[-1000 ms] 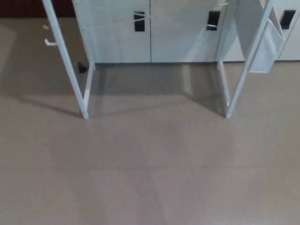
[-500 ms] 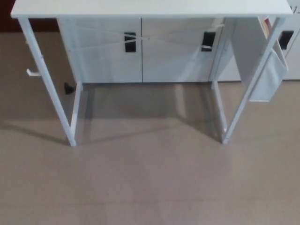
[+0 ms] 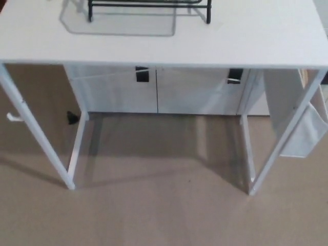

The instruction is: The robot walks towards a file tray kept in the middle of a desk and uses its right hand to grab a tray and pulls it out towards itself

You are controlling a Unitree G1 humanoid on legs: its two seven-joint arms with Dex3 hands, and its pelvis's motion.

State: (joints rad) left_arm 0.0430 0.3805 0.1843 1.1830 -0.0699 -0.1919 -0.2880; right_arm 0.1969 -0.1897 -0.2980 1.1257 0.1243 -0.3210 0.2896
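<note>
Only the bottom edge of the file tray [image 3: 148, 6] shows, a black wire frame standing at the far middle of the white worktop [image 3: 246, 41], with its grey shadow lying on the surface just in front of it. Judging from the thin black bars, the frame is probably light and stiff, metal rather than soft, and likely to slide easily on the smooth worktop; the whole stand may shift if one tray is pulled hard, so a slow, level pull seems wise. The best hold is probably the front rim of a tray, though that rim is above the picture's top edge and cannot be seen. Neither robot hand is in view, so how far either is open, or whether it holds anything, cannot be told. Compared with 0.5 s ago, the whole picture has shifted: the camera has tilted up or moved closer, so the worktop's surface and the tray's base now show where before only the front edge appeared. The white cabinets [image 3: 195, 89] and the fabric pocket [image 3: 307, 133] on the right leg sit lower in the picture.
</note>
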